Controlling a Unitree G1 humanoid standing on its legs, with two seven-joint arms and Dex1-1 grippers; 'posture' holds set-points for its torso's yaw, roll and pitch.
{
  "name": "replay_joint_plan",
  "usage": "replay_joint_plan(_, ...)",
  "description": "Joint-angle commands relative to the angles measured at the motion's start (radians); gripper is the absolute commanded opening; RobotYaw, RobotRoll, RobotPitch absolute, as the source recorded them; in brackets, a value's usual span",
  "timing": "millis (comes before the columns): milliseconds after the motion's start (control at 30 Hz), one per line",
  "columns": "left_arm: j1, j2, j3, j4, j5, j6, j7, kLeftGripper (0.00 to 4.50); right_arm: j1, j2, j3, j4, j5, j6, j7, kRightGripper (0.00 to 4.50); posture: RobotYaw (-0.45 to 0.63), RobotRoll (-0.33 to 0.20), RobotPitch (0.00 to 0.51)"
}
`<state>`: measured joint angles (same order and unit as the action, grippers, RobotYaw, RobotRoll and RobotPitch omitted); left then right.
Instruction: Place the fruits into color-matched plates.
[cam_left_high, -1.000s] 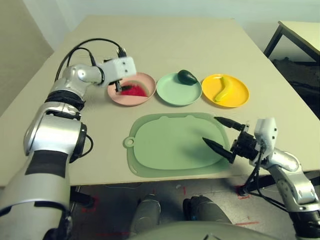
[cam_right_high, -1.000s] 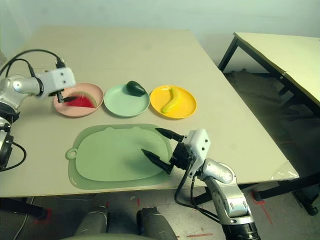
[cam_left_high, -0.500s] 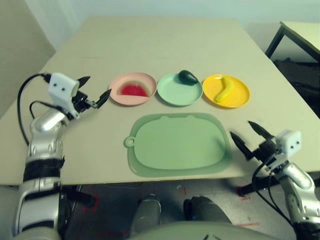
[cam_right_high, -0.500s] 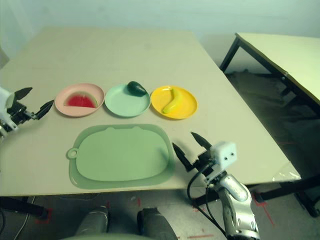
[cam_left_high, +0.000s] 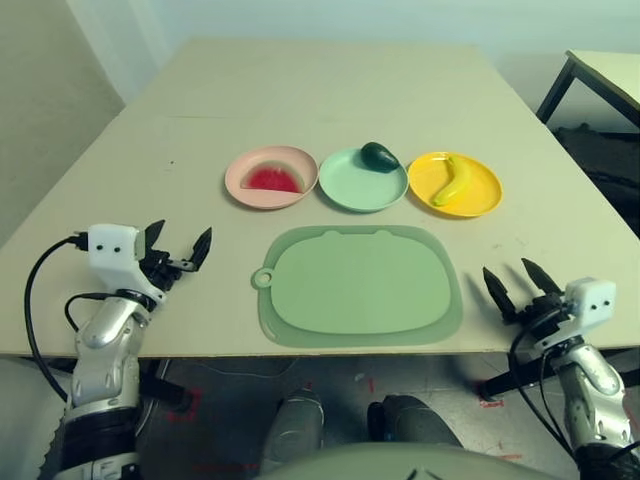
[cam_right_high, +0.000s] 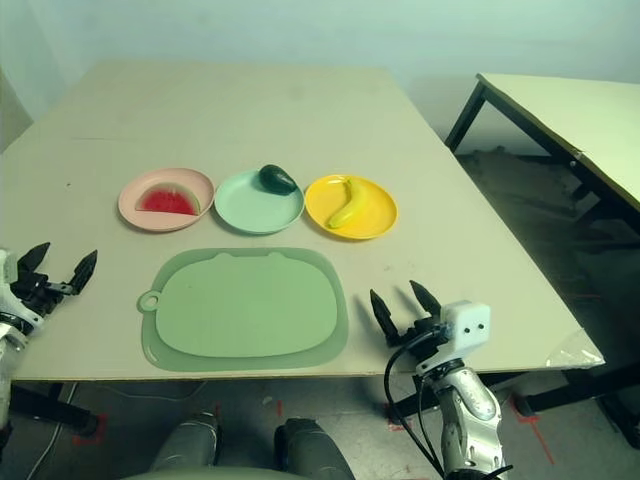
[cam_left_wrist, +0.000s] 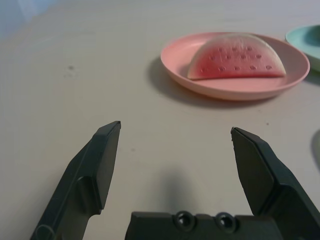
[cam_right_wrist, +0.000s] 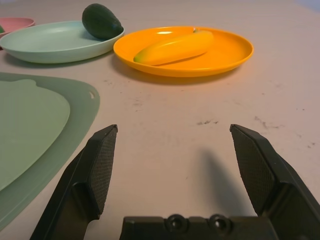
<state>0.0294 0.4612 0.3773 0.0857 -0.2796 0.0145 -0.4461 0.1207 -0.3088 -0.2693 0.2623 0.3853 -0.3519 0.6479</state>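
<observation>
Seen from the robot's side with the green mat (cam_left_high: 360, 285) as the clock's centre, the red watermelon wedge (cam_left_high: 272, 179) lies in the pink plate (cam_left_high: 240, 192) toward eleven, the avocado (cam_left_high: 379, 157) rests at the one o'clock edge of the mint plate (cam_left_high: 350, 192) at twelve, and the banana (cam_left_high: 452, 182) lies in the yellow plate (cam_left_high: 485, 197) between one and two. Both claws are spread wide and empty — the left gripper (cam_left_high: 185, 226) between nine and ten, the right gripper (cam_left_high: 505, 264) near three.

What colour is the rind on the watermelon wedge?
The watermelon wedge has a pale, whitish rim, best seen in the left wrist view.
</observation>
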Motion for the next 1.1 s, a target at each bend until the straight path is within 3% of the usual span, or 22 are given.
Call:
replay_joint_plan(33,0.037,-0.016,-0.019,0.022,0.007,-0.022,-0.015,4.47,-0.009,0.007,-0.005,0.019,-0.024,-0.048,-0.016,4.50,0.14,0.000,0.095)
replay_joint_plan(367,0.109,-0.042,-0.016,0.071,-0.002,-0.092,-0.035,4.47,0.071,0.031,-0.043,-0.056,-0.013,-0.110,-0.083,4.50,0.15,0.000,0.100)
replay_joint_plan(633,0.109,-0.043,-0.022,0.081,-0.005,-0.092,-0.033,4.47,0.042,-0.014,-0.081,-0.029,0.007,-0.110,-0.076,4.50,0.14,0.000,0.099)
replay_joint_plan(1100,0.116,-0.016,0.002,0.051,-0.008,-0.076,-0.027,4.47,0.065,0.030,0.008,-0.119,-0.021,-0.095,-0.057,4.50,0.19,0.000,0.119)
